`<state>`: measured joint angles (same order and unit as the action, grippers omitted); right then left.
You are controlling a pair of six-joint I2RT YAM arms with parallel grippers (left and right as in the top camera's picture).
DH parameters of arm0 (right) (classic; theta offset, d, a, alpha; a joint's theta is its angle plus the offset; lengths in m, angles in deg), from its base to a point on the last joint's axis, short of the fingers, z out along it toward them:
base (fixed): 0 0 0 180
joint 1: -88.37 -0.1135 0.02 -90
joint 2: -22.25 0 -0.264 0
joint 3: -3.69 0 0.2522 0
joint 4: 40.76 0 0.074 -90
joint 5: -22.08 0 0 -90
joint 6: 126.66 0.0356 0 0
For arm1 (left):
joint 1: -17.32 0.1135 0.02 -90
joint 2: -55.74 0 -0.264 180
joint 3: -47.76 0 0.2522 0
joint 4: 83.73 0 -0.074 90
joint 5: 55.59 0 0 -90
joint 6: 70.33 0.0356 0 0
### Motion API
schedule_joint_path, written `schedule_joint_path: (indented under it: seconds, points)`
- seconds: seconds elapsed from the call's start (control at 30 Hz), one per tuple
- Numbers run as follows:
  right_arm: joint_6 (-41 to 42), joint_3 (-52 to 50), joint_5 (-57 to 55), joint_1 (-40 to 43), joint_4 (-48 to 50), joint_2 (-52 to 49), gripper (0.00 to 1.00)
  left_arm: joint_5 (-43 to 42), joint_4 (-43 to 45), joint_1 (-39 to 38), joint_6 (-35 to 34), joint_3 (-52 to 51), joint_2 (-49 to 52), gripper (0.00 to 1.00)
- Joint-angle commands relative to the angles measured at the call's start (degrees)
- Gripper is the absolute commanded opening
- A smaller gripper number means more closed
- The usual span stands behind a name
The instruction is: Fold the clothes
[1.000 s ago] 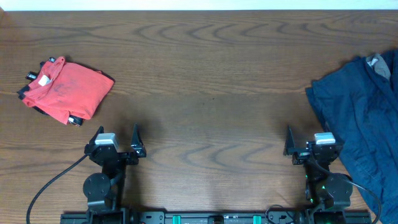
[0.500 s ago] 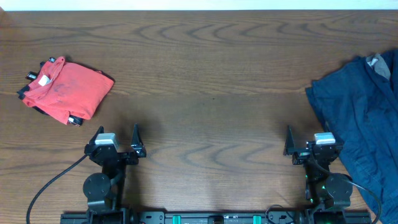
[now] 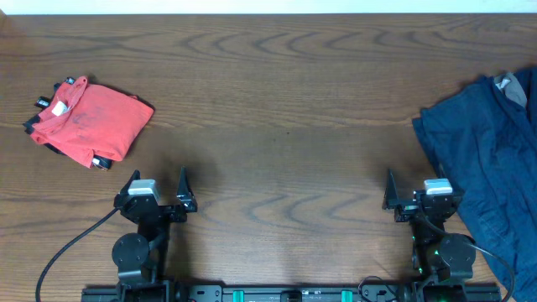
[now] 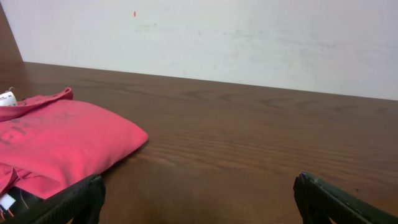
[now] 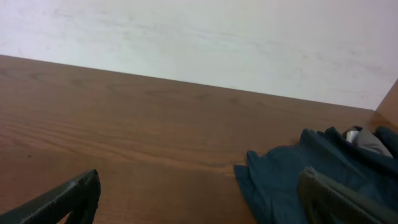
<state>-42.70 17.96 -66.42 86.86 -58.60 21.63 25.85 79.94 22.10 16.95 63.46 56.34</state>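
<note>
Gotta swing the right pincer point(image 3: 422, 195), spread empty like the left pincer point(image 3: 159, 191), onto the navy clothes point(image 3: 482, 159) near edge (hem, maybe) and drag toward the middle of the desk point(image 3: 285, 109) first.

clothes point(image 3: 487, 155) far right, other garment point(image 3: 91, 122) far left

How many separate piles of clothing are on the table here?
2. A folded red garment lies at far left; a crumpled navy heap sits at the right edge, partly out of frame, and may hide more pieces.
</note>
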Motion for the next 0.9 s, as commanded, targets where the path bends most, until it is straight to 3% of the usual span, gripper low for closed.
schedule_joint_path:
  seconds: [0.0,0.43,0.53,0.87]
  points:
    - [0.85,-0.20,-0.39,0.37,-0.11,0.28,0.99,0.26,-0.74,-0.09,0.57,-1.68,-0.31,0.98]
    - [0.87,-0.20,2.21,0.37,1.18,0.28,0.99,1.31,-0.50,-0.09,0.55,-1.68,-0.31,0.98]
    - [3.17,-0.20,2.99,0.37,2.32,0.28,0.99,-0.85,-0.55,-0.09,-3.02,-1.64,-0.26,0.98]
    - [6.25,5.62,-7.85,0.39,-1.99,-4.55,0.99,-2.58,-10.12,-0.09,-5.73,8.55,7.69,0.98]
